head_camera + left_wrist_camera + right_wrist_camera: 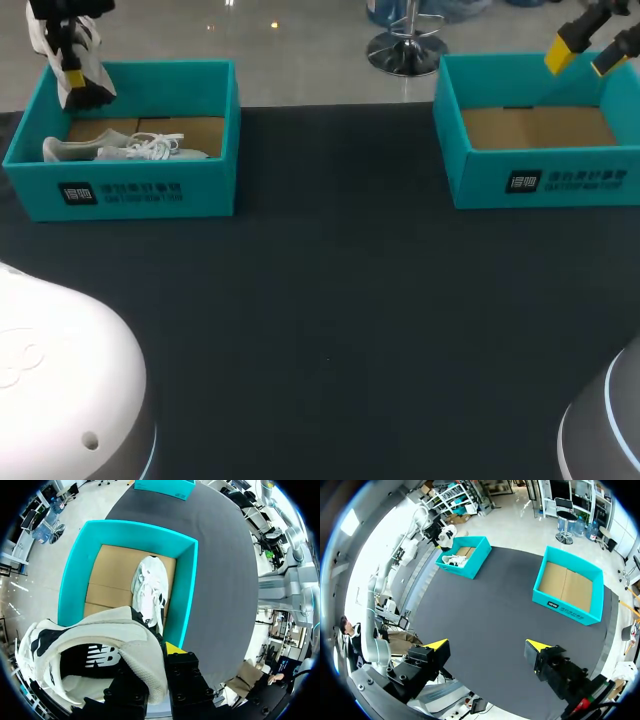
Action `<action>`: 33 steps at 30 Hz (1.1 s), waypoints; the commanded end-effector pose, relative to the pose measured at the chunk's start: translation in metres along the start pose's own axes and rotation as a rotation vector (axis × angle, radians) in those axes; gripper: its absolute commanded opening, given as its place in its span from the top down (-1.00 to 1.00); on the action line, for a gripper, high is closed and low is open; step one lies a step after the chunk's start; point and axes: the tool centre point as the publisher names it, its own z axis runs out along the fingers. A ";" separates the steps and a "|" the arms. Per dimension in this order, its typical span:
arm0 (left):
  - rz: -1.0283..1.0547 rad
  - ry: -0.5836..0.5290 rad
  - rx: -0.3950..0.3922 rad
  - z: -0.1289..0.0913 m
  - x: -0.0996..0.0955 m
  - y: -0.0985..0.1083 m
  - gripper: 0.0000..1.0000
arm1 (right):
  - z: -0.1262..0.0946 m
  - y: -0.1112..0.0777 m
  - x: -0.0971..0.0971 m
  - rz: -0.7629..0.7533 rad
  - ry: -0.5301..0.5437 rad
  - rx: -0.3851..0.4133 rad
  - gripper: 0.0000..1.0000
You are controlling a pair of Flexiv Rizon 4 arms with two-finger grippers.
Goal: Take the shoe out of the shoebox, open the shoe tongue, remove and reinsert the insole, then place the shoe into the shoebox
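Note:
My left gripper (73,72) hangs above the back left corner of the left teal shoebox (150,190), shut on a white shoe with black lining (92,38). In the left wrist view its fingers pinch the collar wall of this shoe (100,630) at the gripper (162,656), and the shoe's opening faces the camera. A second white shoe (125,150) lies in the box on the cardboard floor, seen below the held one (150,587). My right gripper (588,52) stands open and holds nothing, high over the bare table in front of the right teal shoebox (540,180).
The right shoebox (565,610) shows only its cardboard floor. Both boxes stand at the far edge of the dark table (330,320), with the left box (470,560) far from the right gripper (487,650).

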 end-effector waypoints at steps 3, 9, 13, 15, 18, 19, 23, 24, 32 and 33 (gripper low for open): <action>0.226 -0.018 -0.138 0.004 -0.003 0.003 1.00 | 0.000 0.002 0.000 0.002 -0.002 0.004 -1.00; 0.534 -0.073 -0.206 0.005 -0.010 0.021 1.00 | 0.000 0.002 0.000 0.002 -0.002 0.004 -1.00; 0.773 -0.057 -0.189 0.002 -0.014 0.032 1.00 | 0.000 0.002 0.000 0.002 -0.002 0.004 -1.00; 0.865 -0.066 -0.220 0.002 -0.016 0.037 1.00 | 0.000 0.002 0.000 0.002 -0.002 0.004 -1.00; 1.031 -0.031 -0.218 0.003 -0.016 0.045 1.00 | 0.000 0.002 0.000 0.002 -0.002 0.004 -1.00; 1.086 -0.022 -0.214 0.003 -0.016 0.047 1.00 | 0.000 0.002 0.000 0.002 -0.002 0.004 -1.00; 1.344 0.034 -0.258 0.007 -0.017 0.057 1.00 | 0.000 0.002 0.000 0.002 -0.002 0.004 -1.00; 1.391 0.042 -0.279 0.007 -0.016 0.058 1.00 | 0.000 0.002 0.000 0.002 -0.002 0.004 -1.00; 1.740 0.166 -0.485 0.008 -0.022 0.067 1.00 | 0.000 0.002 0.000 0.002 -0.002 0.004 -1.00; 1.754 0.176 -0.501 0.007 -0.023 0.068 1.00 | 0.000 0.002 0.000 0.002 -0.002 0.004 -1.00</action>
